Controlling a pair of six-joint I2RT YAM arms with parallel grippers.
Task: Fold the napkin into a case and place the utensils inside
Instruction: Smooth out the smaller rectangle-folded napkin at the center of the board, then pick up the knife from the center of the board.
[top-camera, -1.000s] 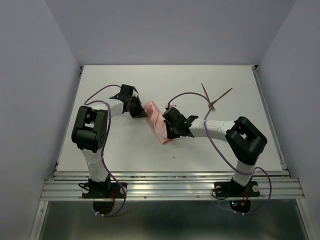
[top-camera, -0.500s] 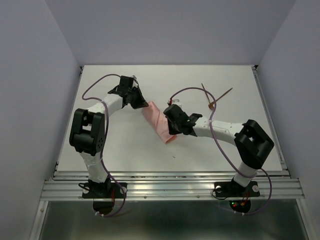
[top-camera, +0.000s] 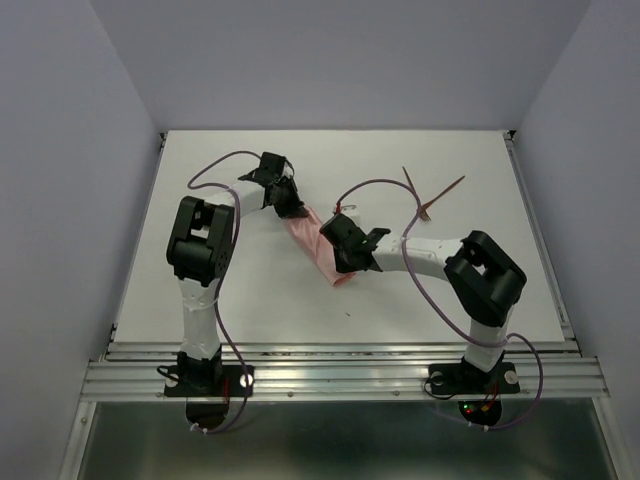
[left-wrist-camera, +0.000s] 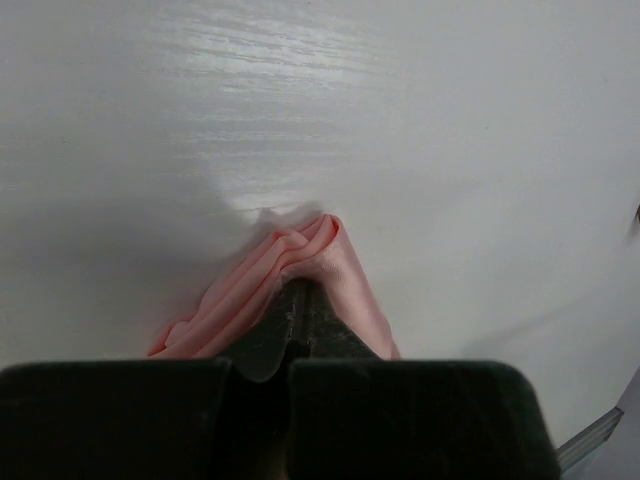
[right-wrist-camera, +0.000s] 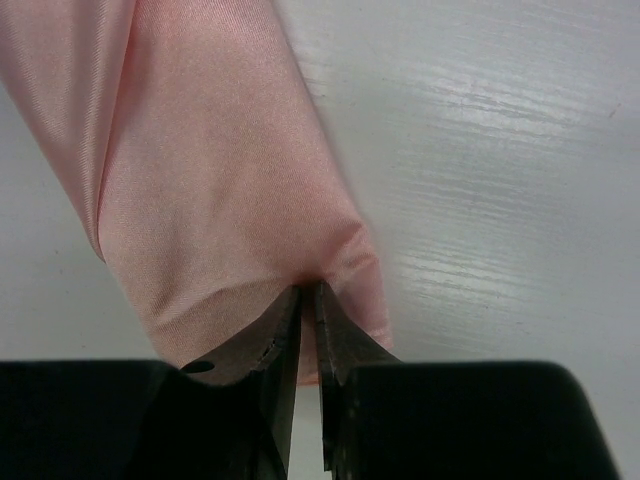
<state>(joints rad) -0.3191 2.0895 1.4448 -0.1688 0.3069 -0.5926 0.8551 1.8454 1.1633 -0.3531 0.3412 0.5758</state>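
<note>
Utensils (top-camera: 418, 195): top cam only; wrists: napkin (right-wrist-camera: 200, 180) pinched.

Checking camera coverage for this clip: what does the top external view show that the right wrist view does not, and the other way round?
Only the top external view shows the two thin reddish-brown stick utensils crossed at the far right of the white table, apart from the salmon-pink creased cloth napkin, and the left hand at the napkin's far end. Only the right wrist view shows the right hand pinching the napkin's near edge, close up. Both show the napkin, folded narrow, and the bare tabletop.
</note>
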